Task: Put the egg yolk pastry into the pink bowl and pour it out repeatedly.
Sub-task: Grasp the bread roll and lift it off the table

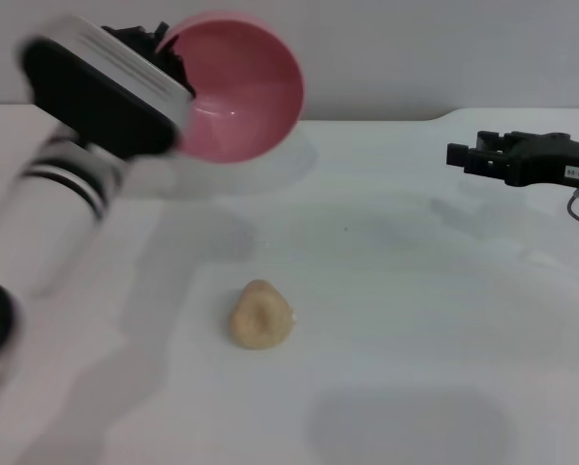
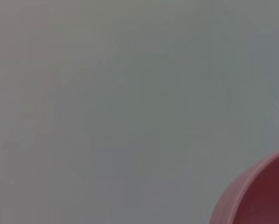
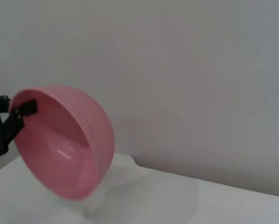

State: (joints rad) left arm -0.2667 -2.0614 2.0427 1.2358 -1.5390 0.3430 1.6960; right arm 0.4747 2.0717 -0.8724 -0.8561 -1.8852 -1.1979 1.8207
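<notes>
My left gripper (image 1: 173,58) is clamped on the pink bowl (image 1: 239,87), tipped sideways; the egg yolk pastry (image 1: 260,315) sits on the table (image 1: 415,291). Right gripper (image 1: 464,155) idle and empty, can't tell how far open or shut it is.

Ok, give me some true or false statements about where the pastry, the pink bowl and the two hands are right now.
1. The pink bowl is tipped on its side, lifted off the table. True.
2. The egg yolk pastry sits inside the bowl. False: it lies on the table, nearer the robot than the bowl.
3. The left hand grips the bowl's rim. True.
4. The right hand holds the pastry. False: it hangs off to the right, holding nothing.
5. The bowl has something in it. False: it is empty.
</notes>
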